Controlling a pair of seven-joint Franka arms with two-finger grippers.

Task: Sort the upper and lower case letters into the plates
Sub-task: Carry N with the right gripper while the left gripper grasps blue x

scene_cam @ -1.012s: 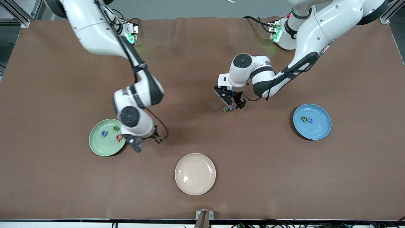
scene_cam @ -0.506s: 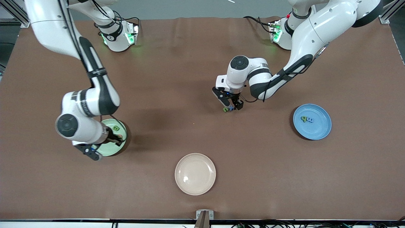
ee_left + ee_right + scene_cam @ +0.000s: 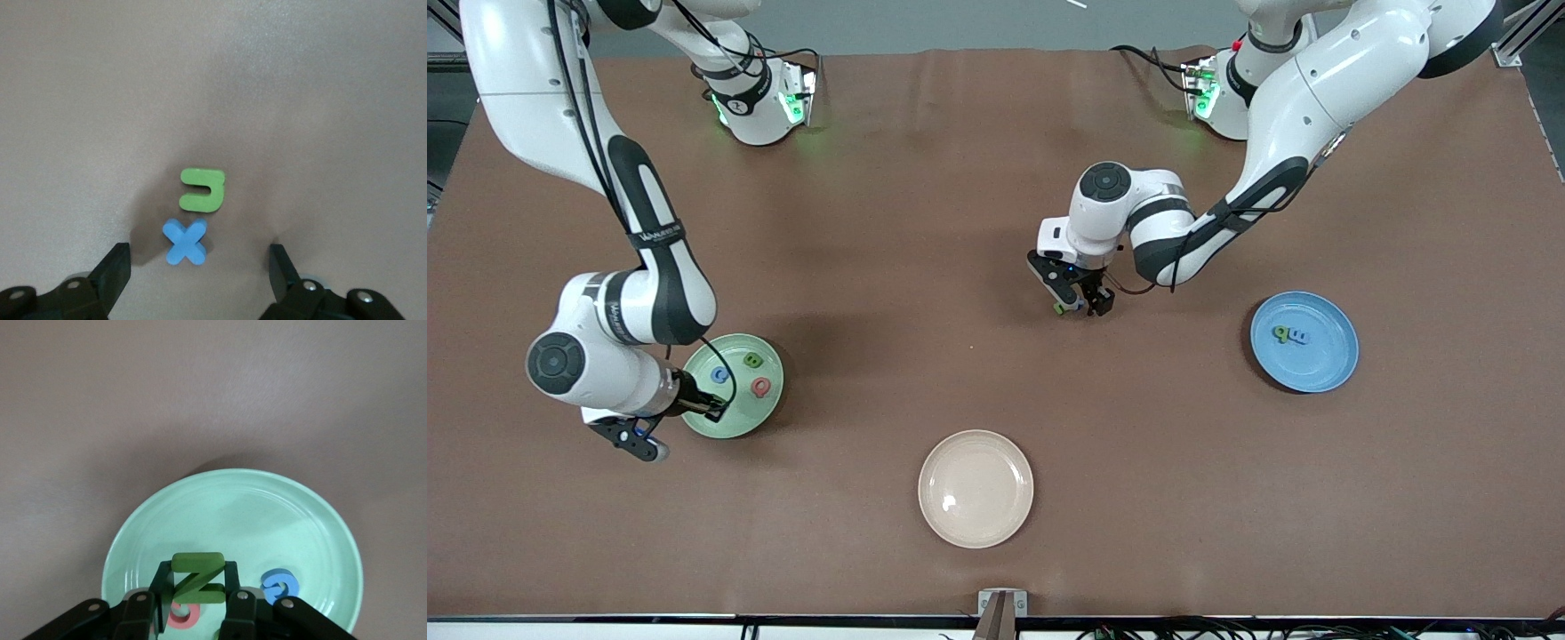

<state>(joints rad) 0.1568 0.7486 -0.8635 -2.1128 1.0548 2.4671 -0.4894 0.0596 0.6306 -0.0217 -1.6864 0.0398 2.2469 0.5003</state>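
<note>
My left gripper (image 3: 1079, 302) hangs open low over the middle of the table. A blue x (image 3: 185, 241) lies between its fingers, touching neither, with a green letter (image 3: 202, 190) right beside it. My right gripper (image 3: 710, 410) is shut on a green Z (image 3: 198, 579) over the mint green plate (image 3: 734, 418). A blue letter (image 3: 719, 375), a green one (image 3: 752, 361) and a red one (image 3: 761, 387) lie in that plate. The sky blue plate (image 3: 1325, 369), toward the left arm's end, holds a green letter (image 3: 1280, 334) and a blue letter (image 3: 1299, 337).
A cream plate (image 3: 975, 488) with nothing in it lies nearer to the front camera, about midway along the table. The brown cloth covers the whole table, and both arm bases stand at its farthest edge.
The right arm swung toward its own end of the table, carrying its hand across the mint plate to that plate's other edge. The left gripper shifted slightly over the two letters.
</note>
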